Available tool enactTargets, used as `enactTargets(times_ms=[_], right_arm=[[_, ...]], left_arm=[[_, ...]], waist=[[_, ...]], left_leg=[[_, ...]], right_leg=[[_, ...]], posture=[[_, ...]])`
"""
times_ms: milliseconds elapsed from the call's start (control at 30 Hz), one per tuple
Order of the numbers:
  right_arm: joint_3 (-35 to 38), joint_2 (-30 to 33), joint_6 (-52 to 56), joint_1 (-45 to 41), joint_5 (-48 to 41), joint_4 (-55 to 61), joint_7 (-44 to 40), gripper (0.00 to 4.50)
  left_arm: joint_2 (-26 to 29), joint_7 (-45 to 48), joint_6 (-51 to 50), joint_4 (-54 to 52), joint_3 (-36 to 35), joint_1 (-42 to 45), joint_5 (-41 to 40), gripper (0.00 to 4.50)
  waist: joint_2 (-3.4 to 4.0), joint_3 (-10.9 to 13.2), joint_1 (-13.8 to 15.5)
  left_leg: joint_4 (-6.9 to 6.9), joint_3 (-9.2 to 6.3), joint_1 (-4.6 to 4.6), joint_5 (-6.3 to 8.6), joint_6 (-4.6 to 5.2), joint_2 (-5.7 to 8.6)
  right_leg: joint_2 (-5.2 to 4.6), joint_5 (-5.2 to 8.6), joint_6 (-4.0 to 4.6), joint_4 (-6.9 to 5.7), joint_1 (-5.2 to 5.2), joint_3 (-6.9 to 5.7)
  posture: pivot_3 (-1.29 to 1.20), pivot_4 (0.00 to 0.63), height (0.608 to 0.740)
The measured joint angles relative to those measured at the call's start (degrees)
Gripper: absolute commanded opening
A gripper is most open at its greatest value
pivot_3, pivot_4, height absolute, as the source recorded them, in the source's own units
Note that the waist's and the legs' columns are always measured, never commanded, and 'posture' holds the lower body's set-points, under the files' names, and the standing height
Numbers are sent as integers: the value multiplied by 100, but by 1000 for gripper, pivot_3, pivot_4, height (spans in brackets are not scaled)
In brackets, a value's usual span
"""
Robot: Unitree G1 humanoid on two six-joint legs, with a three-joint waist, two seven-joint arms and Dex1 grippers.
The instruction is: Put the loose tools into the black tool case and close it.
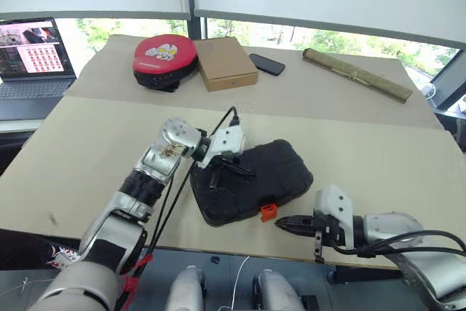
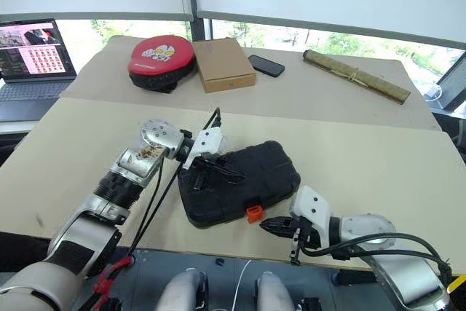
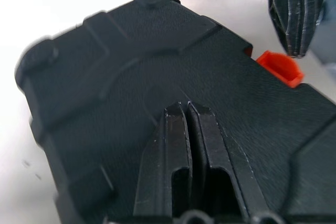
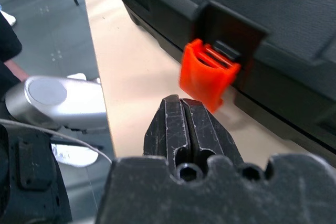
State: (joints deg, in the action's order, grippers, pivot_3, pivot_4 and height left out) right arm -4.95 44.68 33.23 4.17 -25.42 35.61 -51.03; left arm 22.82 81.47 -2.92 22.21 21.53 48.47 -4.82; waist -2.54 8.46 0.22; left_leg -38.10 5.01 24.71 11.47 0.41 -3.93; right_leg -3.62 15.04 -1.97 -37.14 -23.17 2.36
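- The black tool case (image 1: 251, 180) lies shut on the bench (image 1: 378, 151).
- Its orange latch (image 4: 208, 74) hangs undone.
- Left hand (image 3: 188, 109) and right hand (image 1: 282, 224) are pinched shut, empty.

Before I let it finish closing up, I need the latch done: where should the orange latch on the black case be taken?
Probably by its free lower lip, from the table's near edge. The orange latch hangs flipped outward off the black tool case front wall, unfastened, facing the shut right gripper. Pushing it up against the lid looks easier than pinching.
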Motion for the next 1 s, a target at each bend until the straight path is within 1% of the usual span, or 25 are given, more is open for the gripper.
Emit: enactTargets(times_ms=[167, 367, 533, 667, 1000], right_arm=[[-339, -171, -22, -106, 337, -163, 287, 0], [-459, -604, -167, -277, 780, -681, 703, 0], [-524, -806, -279, -280, 898, -818, 747, 0], [-502, -966, -283, -279, 857, -817, 761, 0], [-78, -891, 132, -272, 283, -406, 719, 0]], left_arm=[[4, -12, 139, -29, -18, -90, 7, 232], [32, -11, 116, -122, -19, -137, 7, 232], [33, -15, 117, -132, -17, -147, 8, 232], [31, -16, 158, -149, 3, -171, 15, 232], [-82, -113, 404, -118, 90, -189, 69, 232]], waist=[[0, -2, 19], [2, -3, 18], [2, -3, 5], [2, -2, -28], [2, -2, -47]], left_leg=[[-1, -1, -1, 0, 0, 0], [-1, 0, -1, 0, 0, -1], [-1, 0, -2, 0, 0, -2], [-1, -1, -3, -1, 0, -6], [-1, -3, -3, -1, 0, -6]], right_leg=[[1, 0, 0, 0, 4, 2], [6, 0, 1, -1, 3, 5], [9, -1, 2, -1, 3, 7], [14, -2, 4, -2, 2, 8], [15, -3, 5, -4, 2, 8]], posture=[[0, 150, 740], [0, 150, 740], [0, 150, 740], [0, 150, 740], [0, 150, 740]])
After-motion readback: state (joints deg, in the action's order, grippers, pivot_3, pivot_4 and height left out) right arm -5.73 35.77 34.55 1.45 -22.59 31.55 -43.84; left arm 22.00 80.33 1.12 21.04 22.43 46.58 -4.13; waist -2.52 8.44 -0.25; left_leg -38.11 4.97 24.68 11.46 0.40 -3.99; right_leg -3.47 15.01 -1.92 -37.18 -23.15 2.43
